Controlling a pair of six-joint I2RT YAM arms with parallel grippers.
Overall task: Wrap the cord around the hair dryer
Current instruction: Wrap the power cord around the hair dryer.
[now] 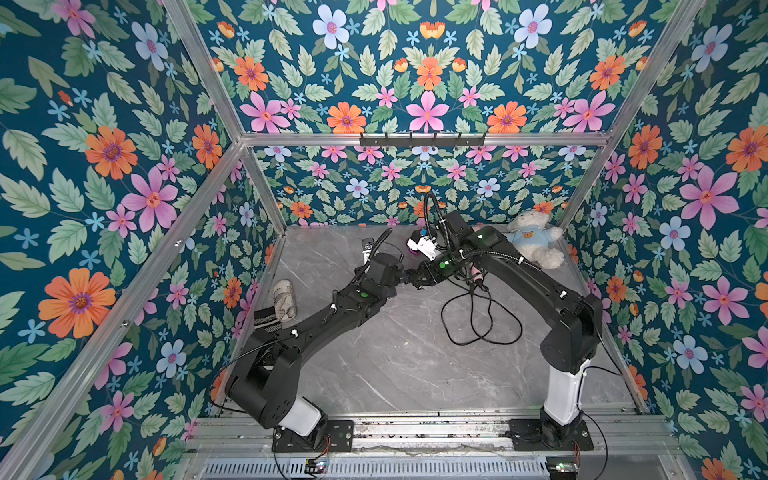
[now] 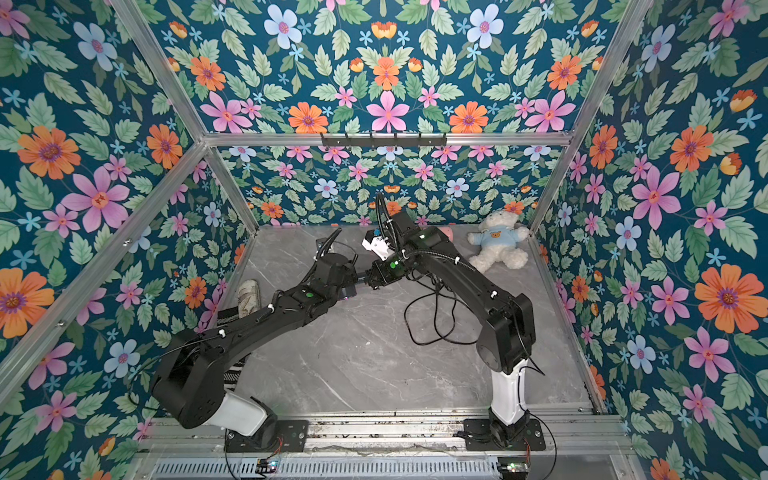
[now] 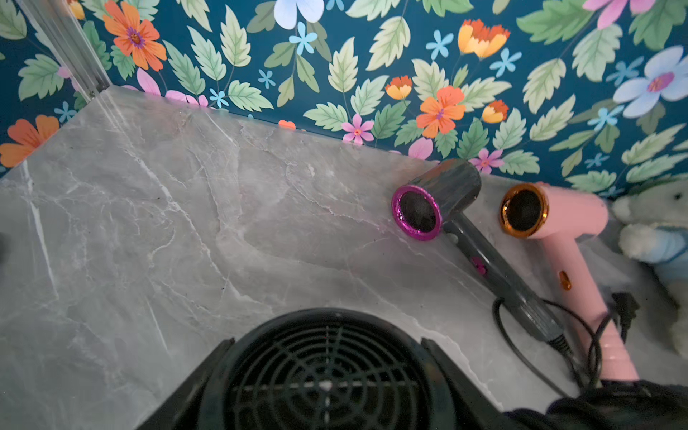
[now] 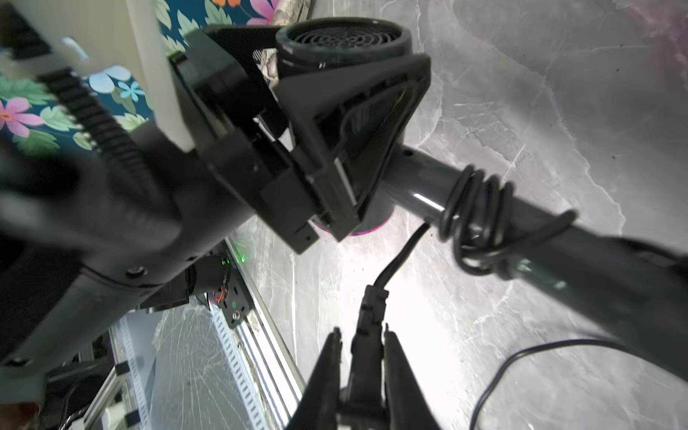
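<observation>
A dark grey hair dryer (image 4: pixel 420 193) is held above the table, with my left gripper (image 4: pixel 353 123) shut on its head. Its round rear grille (image 3: pixel 327 372) fills the space between the left jaws in the left wrist view. The black cord (image 4: pixel 473 208) is coiled in several turns around the handle. From the coil a short length runs to the plug (image 4: pixel 368 316), and my right gripper (image 4: pixel 361 331) is shut on that plug. In both top views the two grippers (image 1: pixel 388 270) (image 1: pixel 411 276) meet tip to tip over the middle of the table.
Another grey dryer with a magenta ring (image 3: pixel 439 208) and a pink dryer with a gold ring (image 3: pixel 558 219) lie by the back wall. Their loose cords (image 1: pixel 478 316) loop under the right arm. A teddy bear (image 1: pixel 534 241) sits back right, a grey case (image 1: pixel 284 299) at the left wall.
</observation>
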